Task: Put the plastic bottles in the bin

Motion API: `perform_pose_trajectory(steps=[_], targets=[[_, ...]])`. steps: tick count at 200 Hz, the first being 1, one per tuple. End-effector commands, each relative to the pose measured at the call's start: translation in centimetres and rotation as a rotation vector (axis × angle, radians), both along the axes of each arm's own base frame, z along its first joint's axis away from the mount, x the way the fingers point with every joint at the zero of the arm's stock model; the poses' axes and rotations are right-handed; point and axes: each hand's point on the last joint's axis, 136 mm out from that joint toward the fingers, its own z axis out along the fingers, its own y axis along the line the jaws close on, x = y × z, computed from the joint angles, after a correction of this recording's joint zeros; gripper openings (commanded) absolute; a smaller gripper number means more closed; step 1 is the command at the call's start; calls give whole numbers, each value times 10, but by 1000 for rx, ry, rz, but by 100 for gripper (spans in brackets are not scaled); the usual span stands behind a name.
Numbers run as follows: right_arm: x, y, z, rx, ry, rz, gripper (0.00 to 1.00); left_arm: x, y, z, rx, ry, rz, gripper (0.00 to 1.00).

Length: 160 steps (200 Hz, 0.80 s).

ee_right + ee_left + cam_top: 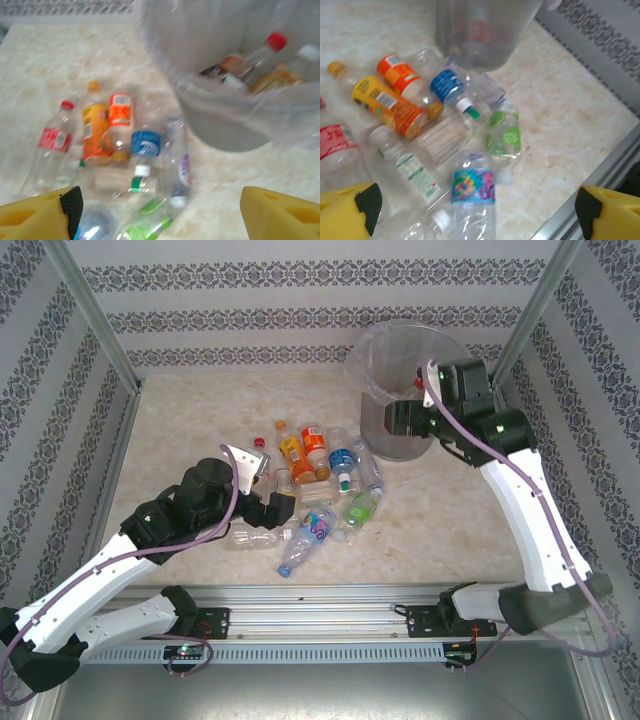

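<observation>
Both hang empty and spread wide: the left gripper (476,207), plastic bottles (390,106) heaped just beneath it, should probably drop and pinch one, while the right gripper (157,210) has the bin (225,132) just ahead.

This is looking like a robot test cell in a lab rather than a home. Patterned wallpaper panels (300,300) are standing as makeshift walls beyond the left end effector (286,506) and the right end effector (398,422), with bare metal posts (95,320) framing them. A marble-look desk (450,530) is lying beneath both. Behind them, an aluminium rail (320,620) is carrying the arm bases.
</observation>
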Motion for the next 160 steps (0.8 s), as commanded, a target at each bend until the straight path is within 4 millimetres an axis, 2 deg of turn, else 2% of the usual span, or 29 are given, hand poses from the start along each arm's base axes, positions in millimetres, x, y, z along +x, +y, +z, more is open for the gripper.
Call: perform_pose_trajectory(steps=[1, 34, 60, 95, 160], targets=[[-22, 27, -1, 147, 5, 109, 82, -7, 16, -19, 62, 108, 84, 100], [-55, 47, -18, 260, 50, 219, 84, -9, 20, -50, 149, 248, 130, 100], [-72, 53, -33, 290, 93, 269, 85, -8, 25, -75, 257, 357, 156, 100], [-82, 51, -55, 287, 140, 267, 86, 9, 12, -90, 224, 451, 226, 97], [-87, 55, -65, 291, 186, 294, 92, 38, -8, -132, 185, 607, 347, 88]])
